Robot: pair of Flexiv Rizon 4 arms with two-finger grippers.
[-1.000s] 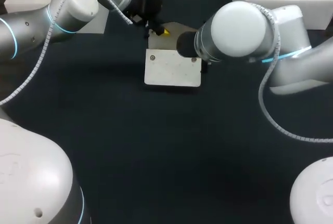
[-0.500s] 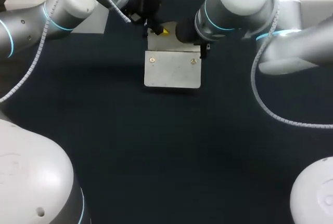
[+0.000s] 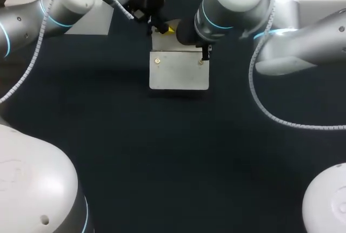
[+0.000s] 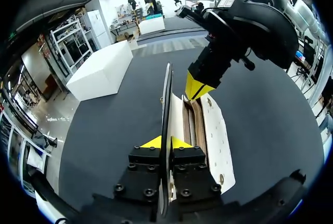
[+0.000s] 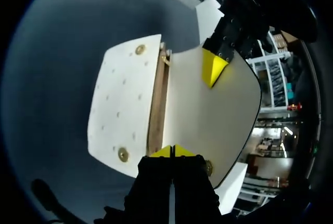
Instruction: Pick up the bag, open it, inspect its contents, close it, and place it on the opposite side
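The bag (image 5: 125,109) is cream-white with a pattern of small dots, round gold studs (image 5: 123,154) and a brown inner edge (image 5: 156,104). The table (image 3: 162,152) is very dark blue, almost black. The left gripper (image 4: 165,142) and right gripper (image 5: 173,150) are black with bright yellow tips. The left arm (image 3: 32,22) and right arm (image 3: 303,44) are silver-white with light blue rings.

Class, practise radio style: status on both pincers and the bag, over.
Left pincer shut on the bag's raised flap. Right pincer shut, tips at the bag's open mouth. No obstruction seen.
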